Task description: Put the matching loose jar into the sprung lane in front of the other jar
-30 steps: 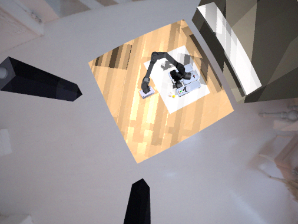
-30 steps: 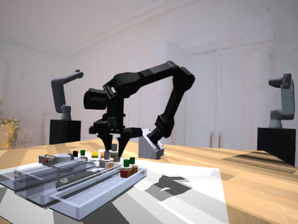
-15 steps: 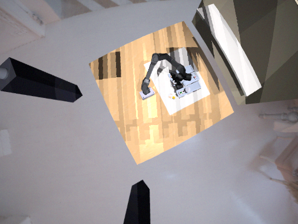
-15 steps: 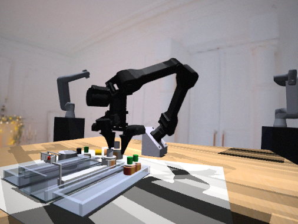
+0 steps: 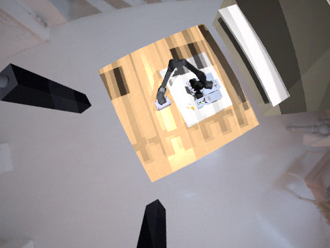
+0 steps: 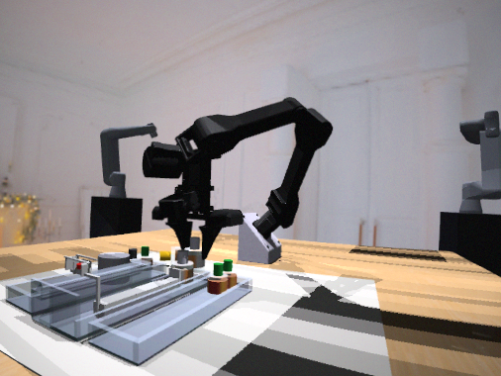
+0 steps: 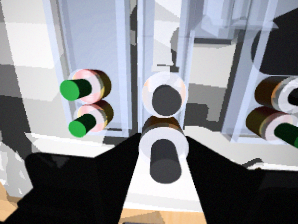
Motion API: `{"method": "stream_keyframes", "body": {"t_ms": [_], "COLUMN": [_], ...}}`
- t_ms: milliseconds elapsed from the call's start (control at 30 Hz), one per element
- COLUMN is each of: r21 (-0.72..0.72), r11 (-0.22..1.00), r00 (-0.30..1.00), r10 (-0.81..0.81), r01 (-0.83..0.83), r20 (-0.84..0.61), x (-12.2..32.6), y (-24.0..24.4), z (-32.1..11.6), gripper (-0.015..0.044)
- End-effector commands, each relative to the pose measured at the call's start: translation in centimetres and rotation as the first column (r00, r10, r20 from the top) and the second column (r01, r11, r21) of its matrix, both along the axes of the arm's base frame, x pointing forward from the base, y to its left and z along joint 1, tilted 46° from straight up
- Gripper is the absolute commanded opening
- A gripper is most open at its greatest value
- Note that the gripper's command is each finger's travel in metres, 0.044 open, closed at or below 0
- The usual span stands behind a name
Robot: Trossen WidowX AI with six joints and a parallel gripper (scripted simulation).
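My gripper [image 6: 195,251] [image 7: 162,138] is shut on a jar [image 6: 195,242] [image 7: 165,162] with a dark grey cap, white shoulder and amber body, held about upright. The jar is at the front end of the sprung lane [image 7: 143,60], in line with it. A matching grey-capped jar [image 6: 182,256] [image 7: 166,100] stands in that lane directly behind the held one, close to it. Whether they touch cannot be told. A thin edge behind the lane jar may be the pusher plate, but it is unclear. The front stop and the held jar's base are hidden.
Two green-capped jars [image 6: 218,269] [image 7: 75,90] stand in the neighbouring lane, left in the wrist view. Jars with a black cap [image 6: 133,252] and a green cap [image 6: 145,250] stand on the other side. A yellow cap [image 6: 165,255] and a grey round tub [image 6: 114,260] are beyond.
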State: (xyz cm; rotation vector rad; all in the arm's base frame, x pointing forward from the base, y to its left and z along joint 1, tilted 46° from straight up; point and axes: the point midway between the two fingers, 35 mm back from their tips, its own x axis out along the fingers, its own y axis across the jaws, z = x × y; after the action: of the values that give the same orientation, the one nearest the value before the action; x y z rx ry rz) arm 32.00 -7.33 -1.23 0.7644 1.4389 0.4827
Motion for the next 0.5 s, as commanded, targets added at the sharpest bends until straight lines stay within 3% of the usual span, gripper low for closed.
{"method": "stream_keyframes", "body": {"t_ms": [0, 467], "r21": [-0.008, -0.008], "r11": [1.0, 1.0], "r00": [0.999, 0.999], "r10": [-0.011, -0.011], "r01": [0.011, 0.011], "r20": [0.031, 0.031], "x": [1.04, 1.49], "y": [-0.55, -0.69], "z": [0.43, 0.52], "gripper": [0.0, 0.0]}}
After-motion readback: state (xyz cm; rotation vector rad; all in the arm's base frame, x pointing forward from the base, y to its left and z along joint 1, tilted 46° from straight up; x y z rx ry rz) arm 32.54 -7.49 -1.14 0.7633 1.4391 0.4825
